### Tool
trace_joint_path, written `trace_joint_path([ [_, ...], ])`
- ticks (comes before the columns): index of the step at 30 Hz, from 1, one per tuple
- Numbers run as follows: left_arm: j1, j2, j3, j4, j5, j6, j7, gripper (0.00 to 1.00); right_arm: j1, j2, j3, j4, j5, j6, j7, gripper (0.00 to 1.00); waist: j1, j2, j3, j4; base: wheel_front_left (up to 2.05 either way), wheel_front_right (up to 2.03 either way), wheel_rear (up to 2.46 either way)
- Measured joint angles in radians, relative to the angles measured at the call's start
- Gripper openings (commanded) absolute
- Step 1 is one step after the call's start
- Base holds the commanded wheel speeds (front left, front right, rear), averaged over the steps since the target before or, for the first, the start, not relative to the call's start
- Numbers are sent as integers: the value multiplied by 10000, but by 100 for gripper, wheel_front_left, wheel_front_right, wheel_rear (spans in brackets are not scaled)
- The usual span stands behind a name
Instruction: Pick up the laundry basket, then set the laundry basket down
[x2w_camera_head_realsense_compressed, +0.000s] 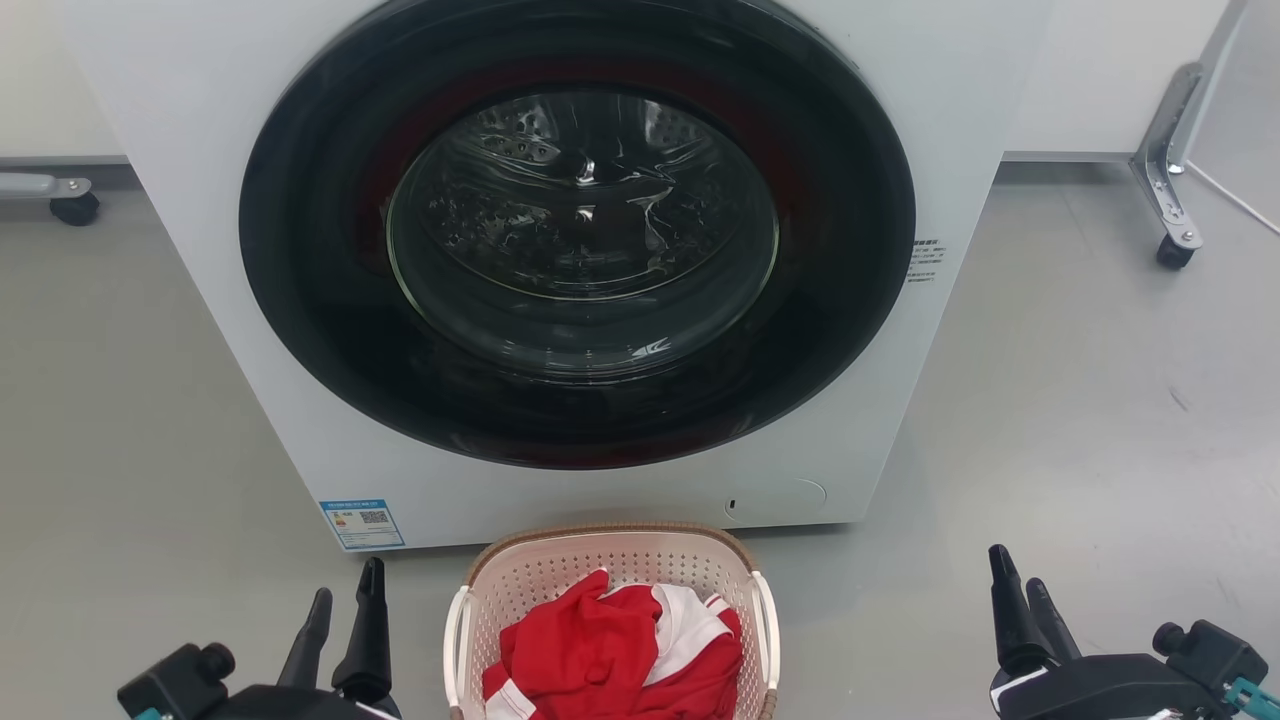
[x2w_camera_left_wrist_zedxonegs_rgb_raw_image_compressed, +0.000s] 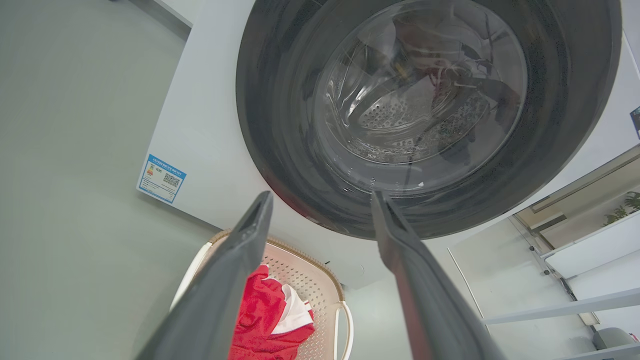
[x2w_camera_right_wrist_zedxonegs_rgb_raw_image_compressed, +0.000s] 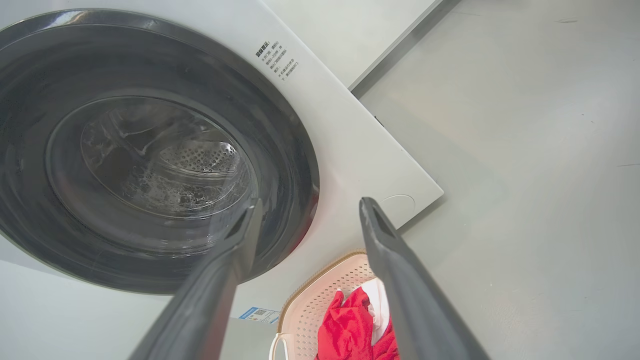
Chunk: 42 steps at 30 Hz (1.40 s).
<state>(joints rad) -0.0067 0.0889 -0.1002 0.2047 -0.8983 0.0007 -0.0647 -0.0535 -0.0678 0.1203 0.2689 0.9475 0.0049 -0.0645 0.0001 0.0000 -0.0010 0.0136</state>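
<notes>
Basket (x2w_camera_head_realsense_compressed: 560, 575) of red clothes (x2w_camera_head_realsense_compressed: 590, 640) sits untouched on the floor (x2w_camera_head_realsense_compressed: 1100, 420) just in front of the washer (x2w_camera_head_realsense_compressed: 960, 120), so my left tool (x2w_camera_head_realsense_compressed: 348, 582) and right tool (x2w_camera_head_realsense_compressed: 1016, 568) wait wide open and empty, farther back from the washer, probably lined up for the handles.

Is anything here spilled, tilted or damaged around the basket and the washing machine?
Nothing stands out. The laundry basket stands upright on the floor before the washing machine, whose door is shut; the red and white clothes lie inside it, none spilled.
</notes>
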Motion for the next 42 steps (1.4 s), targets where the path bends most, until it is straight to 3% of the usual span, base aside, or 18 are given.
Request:
trace_joint_path([
  [42, 818, -36, -784, -1070, 7246, 1016, -1559, 100, 128, -127, 1473, -853, -6149, -1045, -1563, 100, 0, 0, -222, 157, 0, 0, 0],
])
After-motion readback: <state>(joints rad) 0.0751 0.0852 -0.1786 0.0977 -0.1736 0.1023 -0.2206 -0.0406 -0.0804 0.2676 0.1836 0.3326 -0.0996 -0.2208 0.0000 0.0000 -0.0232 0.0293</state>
